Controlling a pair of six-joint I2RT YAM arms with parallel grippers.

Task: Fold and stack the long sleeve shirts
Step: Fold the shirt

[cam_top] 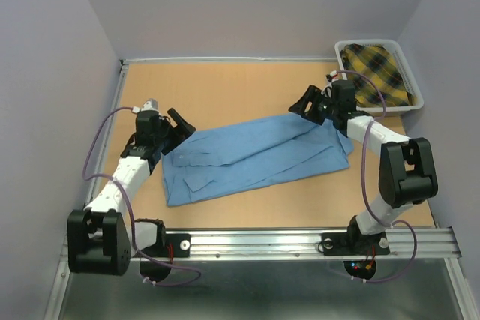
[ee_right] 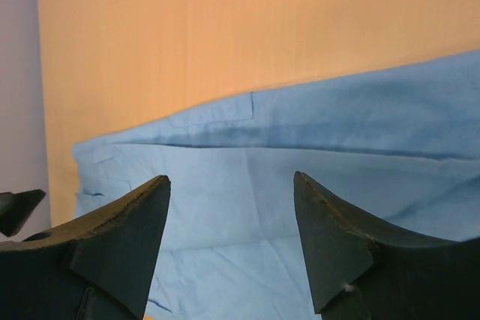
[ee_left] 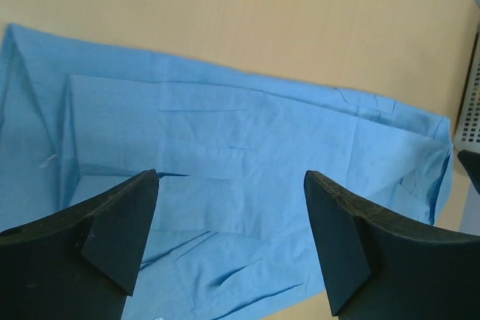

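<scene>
Blue shirt point(cam_top: 255, 157) lies folded lengthwise across the table point(cam_top: 225, 88), soft, light, floppy cloth likely best pinched at a hem corner, while left gripper point(ee_left: 231, 177) and right gripper point(ee_right: 231, 177) hover open and empty at its ends.

A: Is the overhead view well lit?
B: Bright and even, no glare — the table point(cam_top: 225, 88) shows only faint, soft shadows along the blue shirt point(cam_top: 255, 159).
A: And the wrist cameras?
B: The left one is crisp on the cloth, though the left claw point(ee_left: 231, 176) reads near-black and slightly blurred. The right one is softer — cloth hazy, table glowing orange, the right claw point(ee_right: 231, 177) a dark, unfocused shape.
</scene>
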